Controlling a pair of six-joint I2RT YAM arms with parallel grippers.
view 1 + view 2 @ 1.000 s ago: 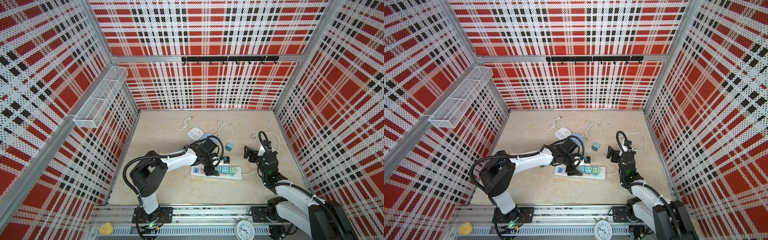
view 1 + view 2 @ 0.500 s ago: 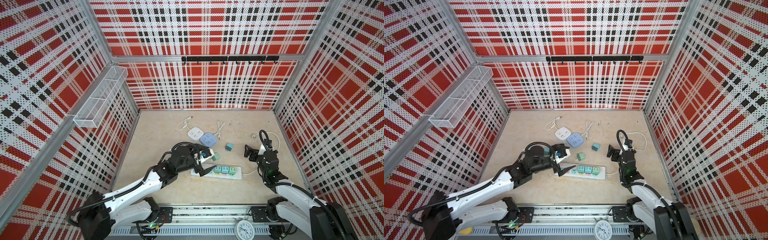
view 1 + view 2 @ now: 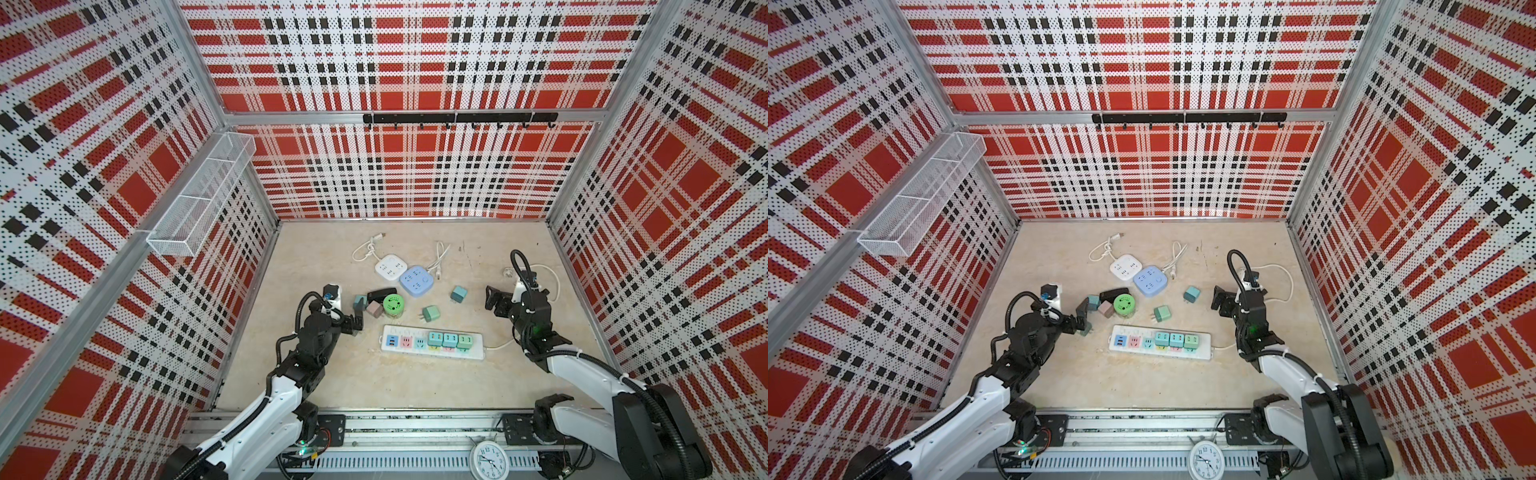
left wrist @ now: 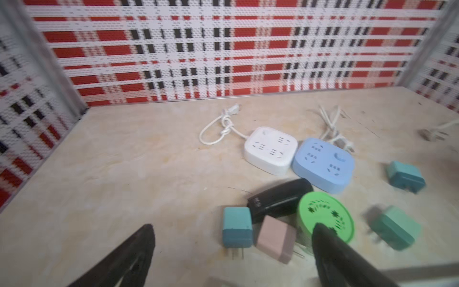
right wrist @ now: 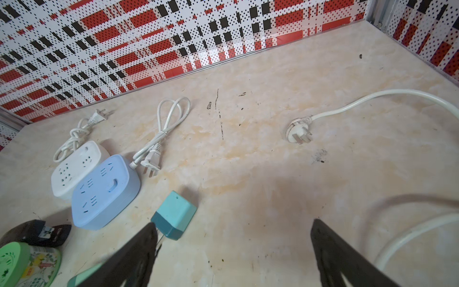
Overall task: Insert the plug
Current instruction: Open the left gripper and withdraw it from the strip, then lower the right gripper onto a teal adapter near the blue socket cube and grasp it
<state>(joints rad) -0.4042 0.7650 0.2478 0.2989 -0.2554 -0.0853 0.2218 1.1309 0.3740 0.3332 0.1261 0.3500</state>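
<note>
Left wrist view is showing the left claw (image 4: 233, 227) spread and empty, a teal plug (image 4: 237, 223) lying just ahead of its tips, probably awaiting pickup; the right claw (image 5: 233, 223) is hovering spread, empty too.

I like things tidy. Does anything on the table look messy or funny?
Yes. The green charger and pink charger lie tipped on their sides behind the power strip, prongs pointing sideways. The white cord near the back wall is tied in a knot.
</note>
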